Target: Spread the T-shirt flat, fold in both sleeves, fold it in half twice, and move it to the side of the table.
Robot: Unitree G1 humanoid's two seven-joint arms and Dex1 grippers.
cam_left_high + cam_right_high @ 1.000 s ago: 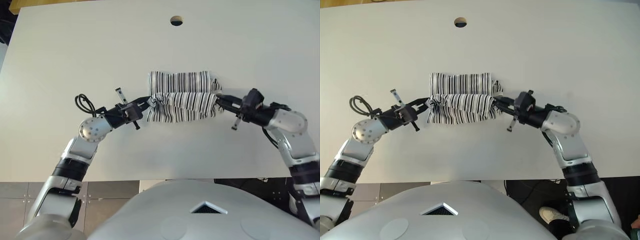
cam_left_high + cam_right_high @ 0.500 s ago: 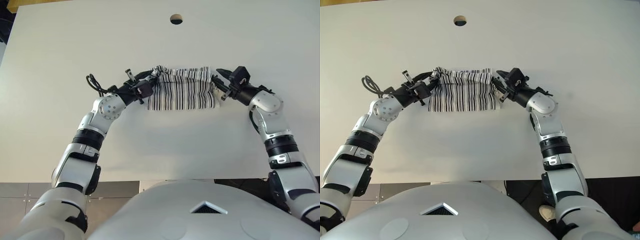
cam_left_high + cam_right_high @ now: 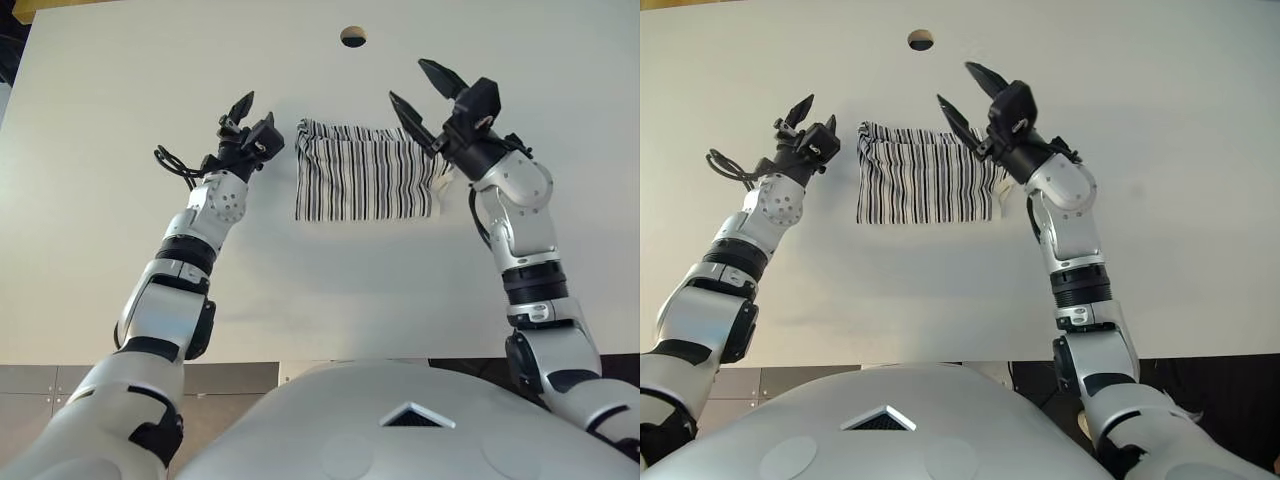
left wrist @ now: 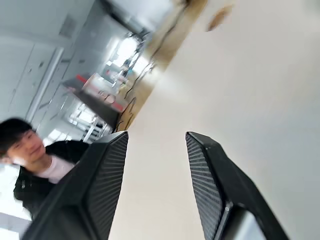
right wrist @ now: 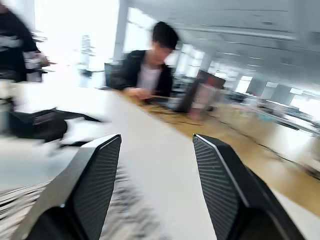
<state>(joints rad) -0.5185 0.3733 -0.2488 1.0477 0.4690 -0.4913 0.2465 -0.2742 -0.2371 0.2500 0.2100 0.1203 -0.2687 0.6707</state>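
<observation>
The black-and-white striped T-shirt (image 3: 365,172) lies folded into a compact rectangle on the white table (image 3: 120,90), past the table's middle. My left gripper (image 3: 238,110) is raised above the table just left of the shirt, open and holding nothing. My right gripper (image 3: 407,80) is lifted over the shirt's right far corner, its jaws wide apart and empty. In the left wrist view the fingers (image 4: 105,170) stand apart over bare tabletop. The right wrist view has its fingers (image 5: 220,190) spread, with blurred stripes of the T-shirt (image 5: 125,215) below them.
A round cable hole (image 3: 352,39) sits in the table near its far edge, beyond the shirt. Bare tabletop extends to both sides of the shirt and toward the near edge (image 3: 300,355).
Both grippers carried the shirt's near edge over to the far edge, let go and lifted up open. The shirt now lies folded in half.
</observation>
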